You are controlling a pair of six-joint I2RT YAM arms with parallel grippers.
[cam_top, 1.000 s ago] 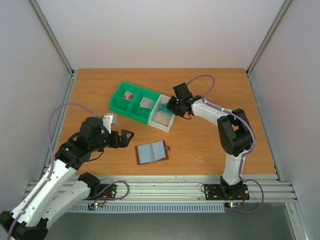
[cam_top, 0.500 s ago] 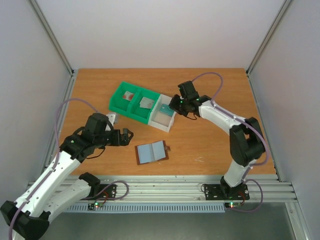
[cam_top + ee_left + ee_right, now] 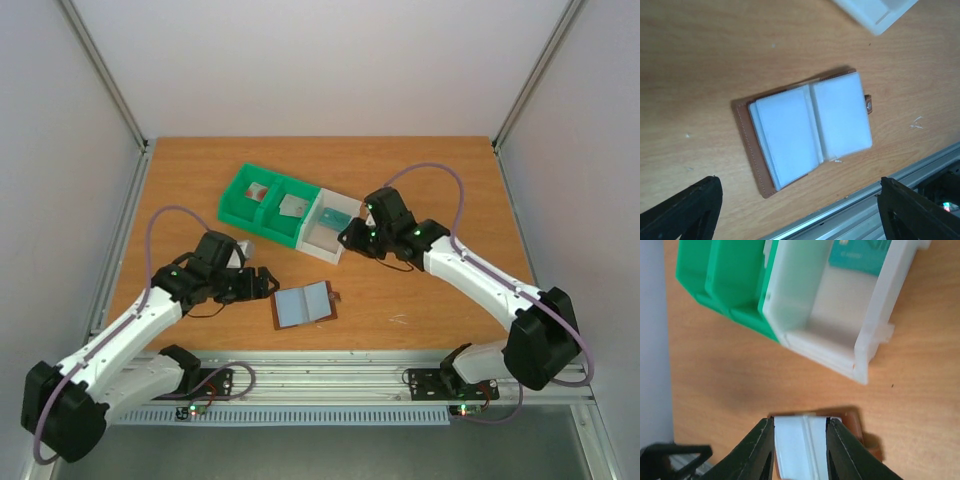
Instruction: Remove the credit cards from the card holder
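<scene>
The brown card holder (image 3: 303, 304) lies open on the table, its pale blue pockets (image 3: 805, 132) facing up and the tab on its right edge. My left gripper (image 3: 268, 283) hovers just left of it, open, with its fingers (image 3: 687, 212) wide apart on either side of the holder and nothing between them. My right gripper (image 3: 350, 238) hangs by the near end of the white bin (image 3: 342, 212), its jaws (image 3: 800, 421) open and empty, with the holder farther below. A teal credit card (image 3: 860, 252) lies in the white bin. Greyish cards (image 3: 292, 205) lie in the green bin (image 3: 240, 212).
The green and white bins stand in a row at mid table, behind the card holder. The metal rail (image 3: 880, 200) of the table's near edge runs just beyond the holder. Grey walls close in both sides.
My left arm has swung right to the card holder, its jaws narrowing slightly. My right gripper has drawn back from over the white bin toward the near side and opened a little.
</scene>
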